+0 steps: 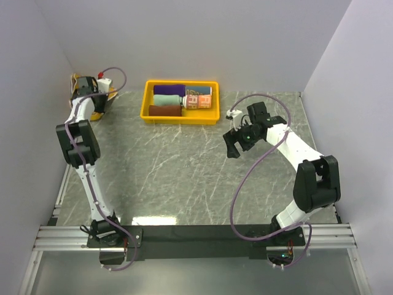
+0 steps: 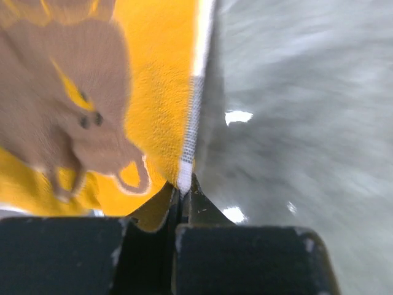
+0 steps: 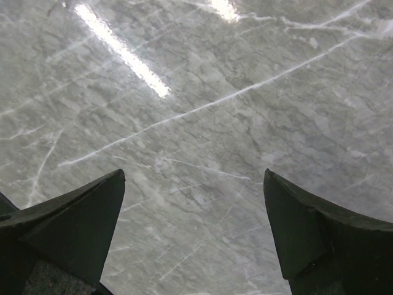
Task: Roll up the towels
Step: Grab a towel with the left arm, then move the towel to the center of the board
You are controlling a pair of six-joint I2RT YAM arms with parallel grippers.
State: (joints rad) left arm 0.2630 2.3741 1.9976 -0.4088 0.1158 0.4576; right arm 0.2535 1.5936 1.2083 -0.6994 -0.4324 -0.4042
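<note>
Marbled tabletop [image 1: 184, 166], far-left corner: left tool [image 2: 184, 198] pinches shut on the hem of the limp, light towel [image 2: 147, 80], right tool [image 3: 193, 184] gapes empty.

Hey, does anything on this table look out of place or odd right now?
Yes: the bear towel lies loose at the far left corner, its edge pinched in the shut left gripper, while the other towels sit rolled in the yellow tray.

Looks like a robotics lab test cell: a left arm [image 1: 80, 142] and a right arm [image 1: 298, 150], both white, bolted to an aluminium rail [image 1: 61, 237] at the near edge of a marble-look tabletop [image 1: 178, 166]. Plain pale walls [image 1: 202, 43] box in the left, right and far sides.
</note>
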